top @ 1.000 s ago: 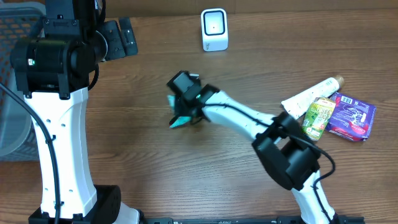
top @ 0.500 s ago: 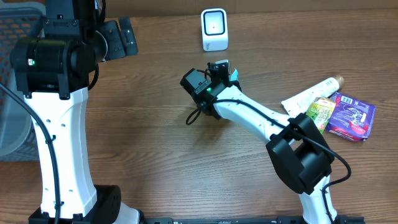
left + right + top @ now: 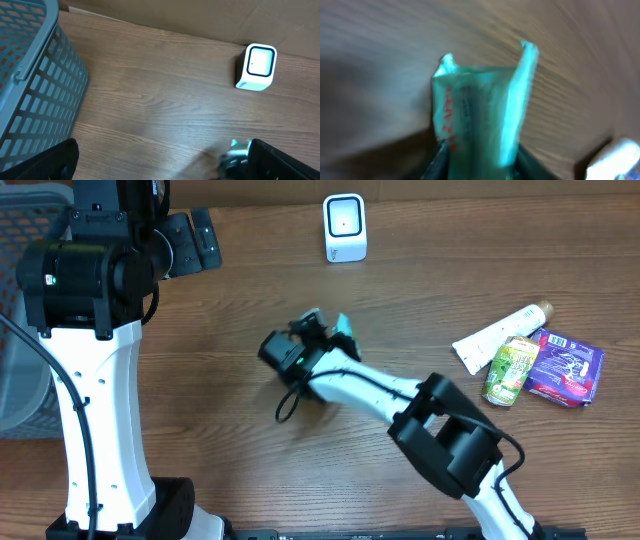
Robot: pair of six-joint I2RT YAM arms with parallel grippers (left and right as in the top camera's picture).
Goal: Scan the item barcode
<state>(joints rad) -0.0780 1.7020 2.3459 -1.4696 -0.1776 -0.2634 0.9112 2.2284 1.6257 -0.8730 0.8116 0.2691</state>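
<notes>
A teal packet (image 3: 343, 330) is the item; it stands out past my right gripper (image 3: 325, 332) over the middle of the table, below the white barcode scanner (image 3: 345, 227). In the right wrist view the packet (image 3: 480, 115) fills the space between the two dark fingers (image 3: 439, 155), which press on its sides, all blurred by motion. My left gripper (image 3: 165, 167) hangs open and empty at the far left, looking down on the scanner (image 3: 256, 67) and a blurred corner of the packet (image 3: 239, 146).
A grey mesh basket (image 3: 30, 100) stands at the table's left edge. At the right lie a white tube (image 3: 500, 332), a green carton (image 3: 510, 370) and a purple packet (image 3: 565, 367). The left arm's white column (image 3: 95, 410) rises at front left.
The right arm carried the packet up towards the scanner, then swung back down and left. The left arm has stayed still.
</notes>
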